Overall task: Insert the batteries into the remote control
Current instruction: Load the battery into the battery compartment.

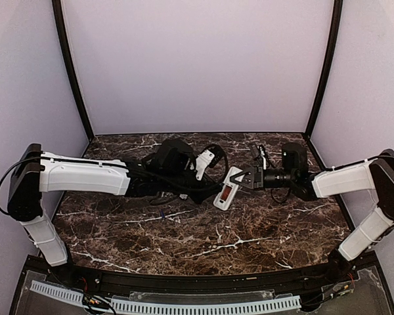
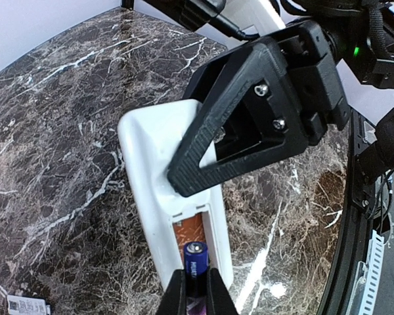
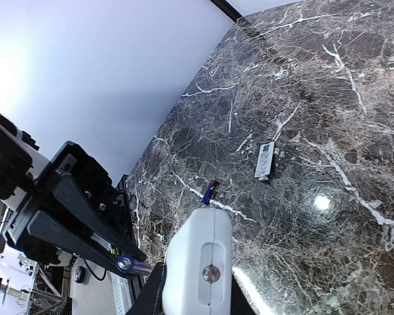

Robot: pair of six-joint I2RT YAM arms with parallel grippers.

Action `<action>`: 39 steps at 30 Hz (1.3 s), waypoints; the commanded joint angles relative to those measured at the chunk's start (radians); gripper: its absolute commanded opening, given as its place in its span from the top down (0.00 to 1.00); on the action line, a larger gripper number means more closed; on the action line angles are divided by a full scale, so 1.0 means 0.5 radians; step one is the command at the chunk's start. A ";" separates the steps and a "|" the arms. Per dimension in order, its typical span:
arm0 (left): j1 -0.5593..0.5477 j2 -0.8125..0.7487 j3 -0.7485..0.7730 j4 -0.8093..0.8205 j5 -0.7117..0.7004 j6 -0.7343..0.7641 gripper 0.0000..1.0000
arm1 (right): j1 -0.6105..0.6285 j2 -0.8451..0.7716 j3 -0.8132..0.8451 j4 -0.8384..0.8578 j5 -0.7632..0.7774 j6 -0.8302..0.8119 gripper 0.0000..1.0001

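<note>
The white remote control (image 2: 154, 151) hangs above the marble table, its back turned up and its orange battery bay (image 2: 190, 231) uncovered. My right gripper (image 3: 197, 289) is shut on one end of the remote (image 3: 198, 256); its black finger (image 2: 249, 118) crosses the casing. My left gripper (image 2: 196, 292) is shut on a bluish-purple battery (image 2: 196, 261), whose tip lies in the near end of the bay. A second battery (image 3: 210, 190) lies loose on the table. In the top view both grippers meet at the remote (image 1: 226, 190) in mid table.
A small white battery cover (image 3: 265, 161) lies flat on the marble beyond the loose battery, also seen as the cover (image 2: 26, 305) at the left wrist view's lower left corner. Pale walls enclose the table (image 1: 203, 243) on three sides.
</note>
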 commanded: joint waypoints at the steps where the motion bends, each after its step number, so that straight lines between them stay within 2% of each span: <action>1: -0.019 0.043 0.071 -0.012 -0.093 -0.047 1.00 | 0.042 0.073 -0.038 0.352 -0.094 0.195 1.00; 10: -0.055 0.094 0.126 -0.069 -0.234 -0.033 1.00 | 0.112 0.231 -0.047 0.734 -0.082 0.398 1.00; 21: -0.058 0.123 0.114 -0.072 -0.262 -0.085 1.00 | 0.115 0.323 -0.082 1.076 -0.099 0.612 1.00; 28: -0.058 0.123 0.092 -0.104 -0.441 -0.051 1.00 | 0.117 0.344 -0.100 1.194 -0.140 0.679 1.00; 39: -0.058 0.118 0.048 -0.161 -0.402 -0.067 1.00 | 0.114 0.375 -0.118 1.353 -0.163 0.780 1.00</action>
